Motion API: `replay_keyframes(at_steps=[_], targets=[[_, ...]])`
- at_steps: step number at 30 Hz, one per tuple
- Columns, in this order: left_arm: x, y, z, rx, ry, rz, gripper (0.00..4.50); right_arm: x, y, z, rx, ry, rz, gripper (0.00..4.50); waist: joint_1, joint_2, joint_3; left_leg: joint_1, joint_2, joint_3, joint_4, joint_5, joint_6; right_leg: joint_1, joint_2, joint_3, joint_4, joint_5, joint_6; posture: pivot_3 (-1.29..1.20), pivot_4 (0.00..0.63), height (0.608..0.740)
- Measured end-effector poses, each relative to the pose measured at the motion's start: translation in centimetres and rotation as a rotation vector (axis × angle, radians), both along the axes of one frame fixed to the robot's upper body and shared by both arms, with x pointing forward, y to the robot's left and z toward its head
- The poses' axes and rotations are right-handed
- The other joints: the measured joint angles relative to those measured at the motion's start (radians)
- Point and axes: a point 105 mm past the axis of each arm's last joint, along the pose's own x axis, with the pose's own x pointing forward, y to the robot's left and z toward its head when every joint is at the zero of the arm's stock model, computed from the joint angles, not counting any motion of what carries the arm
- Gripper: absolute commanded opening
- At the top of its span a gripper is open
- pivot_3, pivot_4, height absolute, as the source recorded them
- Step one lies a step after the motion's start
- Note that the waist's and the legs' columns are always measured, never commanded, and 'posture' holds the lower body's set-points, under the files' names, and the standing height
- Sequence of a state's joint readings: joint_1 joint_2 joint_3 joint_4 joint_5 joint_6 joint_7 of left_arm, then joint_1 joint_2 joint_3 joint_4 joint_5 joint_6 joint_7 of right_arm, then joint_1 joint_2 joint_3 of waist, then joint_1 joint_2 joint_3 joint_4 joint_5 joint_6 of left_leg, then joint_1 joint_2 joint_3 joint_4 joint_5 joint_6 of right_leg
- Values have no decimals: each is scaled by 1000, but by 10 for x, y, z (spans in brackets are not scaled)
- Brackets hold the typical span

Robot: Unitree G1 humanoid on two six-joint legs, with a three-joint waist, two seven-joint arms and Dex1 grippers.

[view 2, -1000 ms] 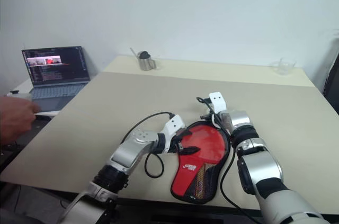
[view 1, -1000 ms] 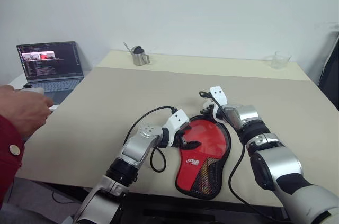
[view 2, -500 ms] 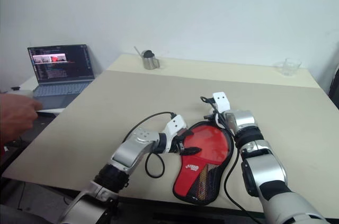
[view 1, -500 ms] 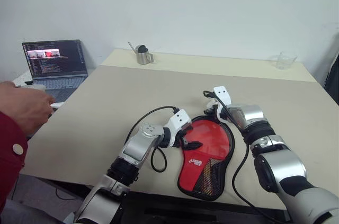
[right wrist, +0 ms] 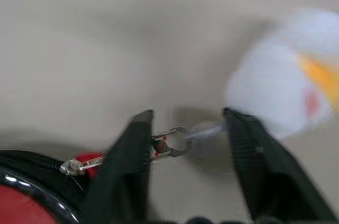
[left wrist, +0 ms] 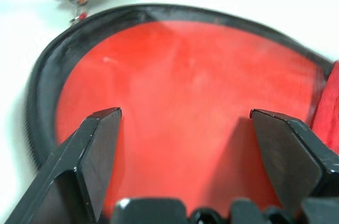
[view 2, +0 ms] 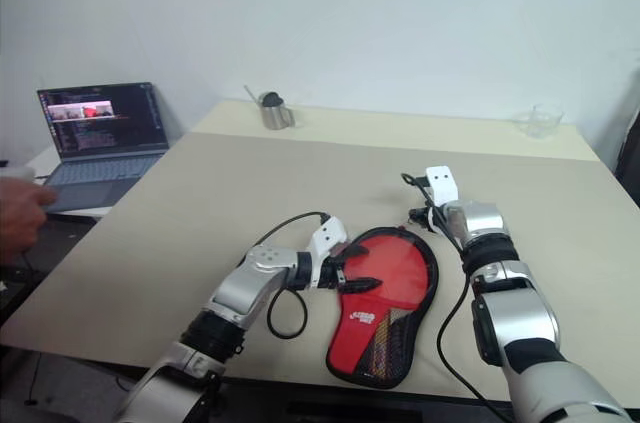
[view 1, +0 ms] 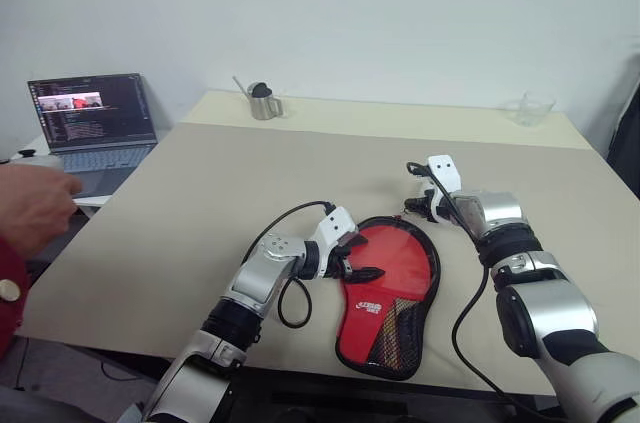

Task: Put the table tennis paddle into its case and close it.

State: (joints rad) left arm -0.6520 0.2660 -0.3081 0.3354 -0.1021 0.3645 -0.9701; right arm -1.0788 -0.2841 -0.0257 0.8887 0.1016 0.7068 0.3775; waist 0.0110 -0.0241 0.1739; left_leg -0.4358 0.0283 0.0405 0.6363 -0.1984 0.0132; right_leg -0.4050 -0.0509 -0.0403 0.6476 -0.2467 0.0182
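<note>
The case (view 1: 393, 288) lies red side up on the counter (view 1: 200, 203), its round end between my two end effectors. I judge the paddle is already inside, its red face showing through the clear window, and I am on the closing step. My left end effector (left wrist: 185, 123) is spread over the clear window. My right end effector (right wrist: 185, 128) is spread too, with the zipper pull (right wrist: 169, 144) loose between its fingers. Next I must pinch that pull again.

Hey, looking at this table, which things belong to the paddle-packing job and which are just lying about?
Belongs to the job:
- case, red side up, lying on the table
- zipper pull at its edge
- paddle, inside the case

Just lying about:
- laptop
- metal jug
- clear glass cup
- a person's hand
</note>
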Motion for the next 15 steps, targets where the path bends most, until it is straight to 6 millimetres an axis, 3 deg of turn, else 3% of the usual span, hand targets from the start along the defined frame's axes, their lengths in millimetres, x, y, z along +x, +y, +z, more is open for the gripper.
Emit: replay_keyframes(at_steps=[2,15], targets=[[-1,-2,0,-3,2,-9,4259,0,4,1,7,1,16,4165,0,0,0,0,0,-1,-1,0,0,0,2,0,0,0,0,0,150,740],[-2,-2,0,-2,2,-11,4259,-2,6,3,2,6,28,4165,-1,0,0,1,0,0,-1,0,0,0,3,1,0,0,1,0,150,740]])
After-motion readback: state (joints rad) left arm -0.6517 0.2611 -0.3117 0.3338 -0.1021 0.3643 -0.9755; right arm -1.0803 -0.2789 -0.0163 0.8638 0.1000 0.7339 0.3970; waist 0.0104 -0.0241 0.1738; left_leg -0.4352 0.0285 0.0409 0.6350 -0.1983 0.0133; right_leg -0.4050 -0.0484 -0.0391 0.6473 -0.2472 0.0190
